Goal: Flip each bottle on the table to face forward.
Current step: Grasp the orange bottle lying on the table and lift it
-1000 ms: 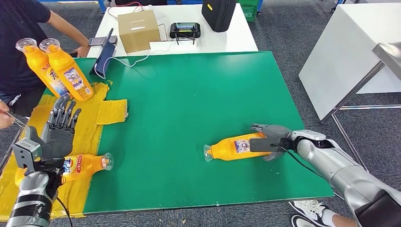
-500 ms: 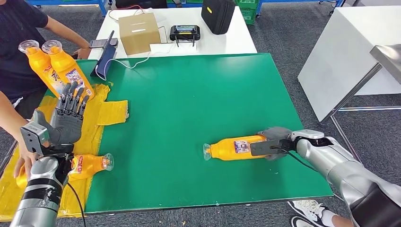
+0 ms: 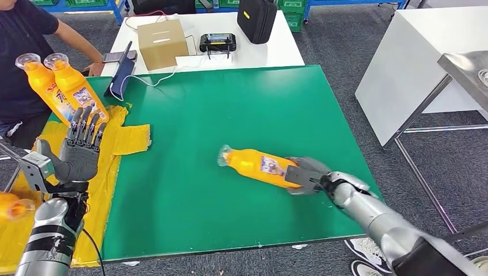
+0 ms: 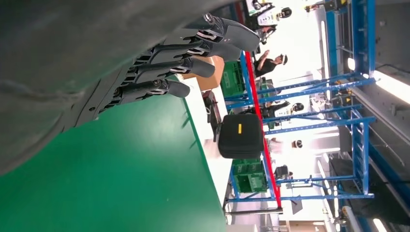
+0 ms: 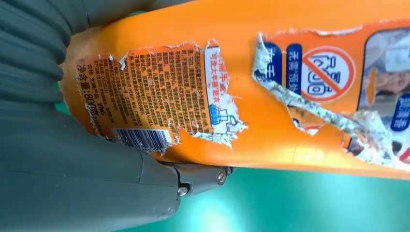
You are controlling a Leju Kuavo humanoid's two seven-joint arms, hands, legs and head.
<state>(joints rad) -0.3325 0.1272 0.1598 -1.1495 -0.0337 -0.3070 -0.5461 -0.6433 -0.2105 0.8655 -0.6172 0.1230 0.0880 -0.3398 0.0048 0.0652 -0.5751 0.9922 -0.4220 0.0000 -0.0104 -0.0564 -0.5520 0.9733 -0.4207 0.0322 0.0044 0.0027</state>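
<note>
An orange bottle (image 3: 258, 164) with a torn label lies on the green table (image 3: 230, 103), neck pointing to the far left. My right hand (image 3: 305, 175) grips its base end; in the right wrist view the bottle (image 5: 270, 92) shows its ripped barcode label against my thumb. My left hand (image 3: 80, 150) is raised above the yellow cloth (image 3: 109, 167) with fingers spread and nothing in it; the fingers (image 4: 193, 46) show spread in the left wrist view. Two more orange bottles (image 3: 63, 86) stand upright at the far left. Another orange bottle (image 3: 11, 206) sits at the left edge.
A person in a dark shirt (image 3: 26, 52) sits at the far left. Behind the green table, a white table carries a cardboard box (image 3: 160, 43), a controller (image 3: 216, 41) and a black case (image 3: 257, 19). A white table (image 3: 414, 63) stands to the right.
My right hand has swung the bottle so its neck points farther away and left, and shifted it leftward. The bottle lying on the yellow cloth has moved off toward the left edge. The camera shifted slightly.
</note>
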